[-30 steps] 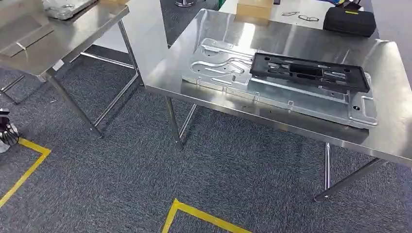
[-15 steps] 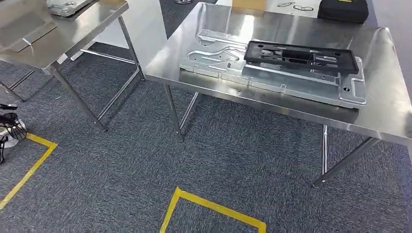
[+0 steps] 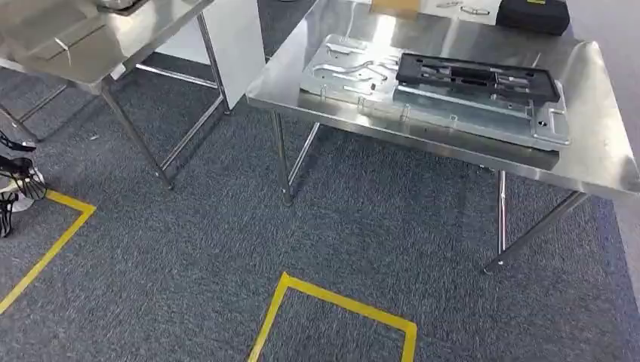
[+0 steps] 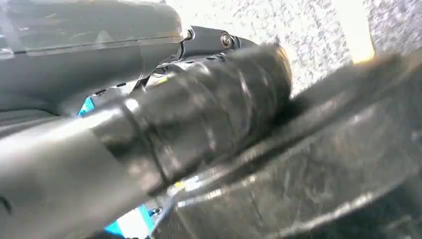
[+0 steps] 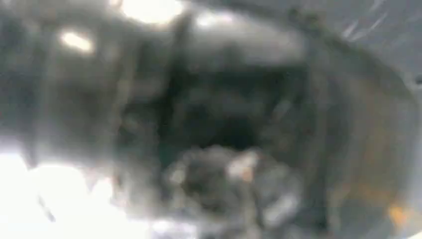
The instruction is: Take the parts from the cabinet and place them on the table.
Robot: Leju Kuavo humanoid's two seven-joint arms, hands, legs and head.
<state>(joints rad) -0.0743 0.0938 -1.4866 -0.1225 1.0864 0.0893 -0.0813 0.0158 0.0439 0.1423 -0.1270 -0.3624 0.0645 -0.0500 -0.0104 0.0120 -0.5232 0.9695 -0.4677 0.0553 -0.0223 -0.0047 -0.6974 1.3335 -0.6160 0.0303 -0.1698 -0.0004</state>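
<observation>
I'm looking down at the table [image 3: 596, 151] ahead; a silver plate [image 3: 453, 105] lies flat on it near the front edge, and a black tray [image 3: 477, 76] sits on top of that plate, towards its far side. Both parts are already on the table, so this load looks placed. My left hand [image 4: 199, 119] shows close up in the left wrist view, dark and blurred, and I cannot tell whether its fingers are apart or curled. My right hand is lost in blur in the right wrist view, so no call there either. Handling, as I judge it: the plate looks stiff, smooth and fairly heavy, best taken by its long edges with both hands. The tray looks lighter, rigid plastic, easy to grip at its short ends
</observation>
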